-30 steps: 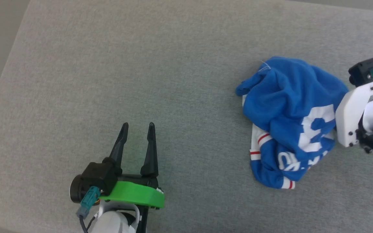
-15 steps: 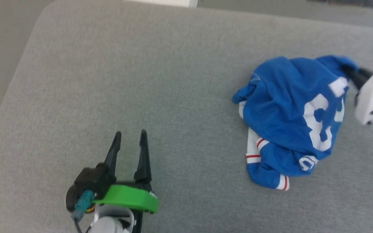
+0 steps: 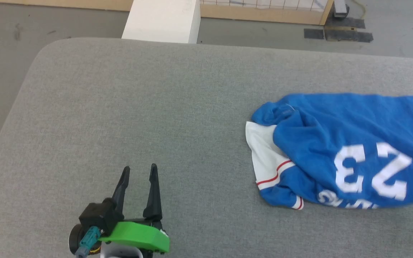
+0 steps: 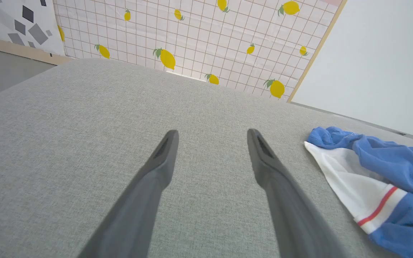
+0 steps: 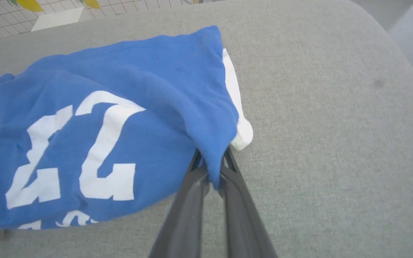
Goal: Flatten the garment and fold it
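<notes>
Right gripper [image 5: 212, 163] pinches a blue fold of the garment [image 5: 138, 89]; left gripper [image 3: 140, 167] stands spread, empty.

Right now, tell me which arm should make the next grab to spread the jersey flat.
Left, probably. The right gripper is shut on a blue edge of the garment. The left gripper stands open and free over the grey surface, with the white sleeve nearest it.

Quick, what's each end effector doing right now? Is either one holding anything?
The left end effector is open, holding nothing.
The right end effector is closed on an edge of the garment.
</notes>
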Controlling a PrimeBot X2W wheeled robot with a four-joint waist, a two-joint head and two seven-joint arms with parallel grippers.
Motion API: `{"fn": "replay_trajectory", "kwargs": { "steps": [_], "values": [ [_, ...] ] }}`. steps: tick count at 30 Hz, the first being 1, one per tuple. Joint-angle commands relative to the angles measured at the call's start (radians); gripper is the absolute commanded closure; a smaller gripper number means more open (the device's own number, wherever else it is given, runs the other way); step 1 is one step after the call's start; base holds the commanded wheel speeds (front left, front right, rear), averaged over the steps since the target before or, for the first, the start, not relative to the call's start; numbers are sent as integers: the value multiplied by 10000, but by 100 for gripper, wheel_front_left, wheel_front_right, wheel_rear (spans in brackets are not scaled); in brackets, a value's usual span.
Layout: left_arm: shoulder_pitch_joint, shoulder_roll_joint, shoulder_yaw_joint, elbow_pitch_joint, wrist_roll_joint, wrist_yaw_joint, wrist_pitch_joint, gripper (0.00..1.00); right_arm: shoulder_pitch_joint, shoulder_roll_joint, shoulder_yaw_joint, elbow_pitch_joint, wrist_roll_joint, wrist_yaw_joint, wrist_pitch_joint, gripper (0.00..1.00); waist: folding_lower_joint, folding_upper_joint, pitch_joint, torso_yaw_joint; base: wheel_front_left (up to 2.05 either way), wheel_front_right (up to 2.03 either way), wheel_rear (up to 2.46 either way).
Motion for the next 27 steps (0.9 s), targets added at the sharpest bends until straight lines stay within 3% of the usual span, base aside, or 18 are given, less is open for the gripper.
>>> {"fn": "replay_trajectory", "kwargs": {
  "steps": [1, 4, 5, 6, 7, 15, 21, 27],
  "values": [
    [129, -24, 68, 44, 129, -98, -38, 0, 200, 284, -63, -68, -164, -13, -134, 100, 0, -1, -101, -50, 0, 0, 0],
    [225, -24, 177, 115, 189, -166, -38, 0, 600, 750, -50, 26, -490, -13, -325, 100, 0, -1, -240, -130, 0, 0, 0],
    [255, -24, 173, 204, 232, -248, -38, 0, 673, 936, 63, 165, -771, -13, -562, 69, 0, -1, -374, -171, 0, 0, 0],
    [264, -24, 166, 229, 213, -263, -38, 0, 625, 988, 51, 202, -863, -13, -718, 9, 0, -1, -426, -181, 0, 0, 0],
    [275, -24, 162, 251, 198, -268, -38, 0, 574, 1007, 59, 214, -929, -13, -810, 0, 0, -1, -474, -190, 0, 0, 0],
    [389, -24, 83, 292, 65, -232, -38, 0, -318, 718, 663, -1276, -626, -13, -1006, 0, 0, -1, -728, -185, 0, 0, 0],
    [355, -24, 10, 203, -59, -170, -38, 0, -1301, 314, 2546, -2559, -34, -13, 198, 0, 0, -1, -548, 16, 0, 0, 0],
    [113, -24, -257, 185, -120, -118, -38, 0, -2565, 302, 4514, -2219, 536, -13, 1305, 0, 0, -1, -90, 356, 0, 0, 0]
  ]
}}
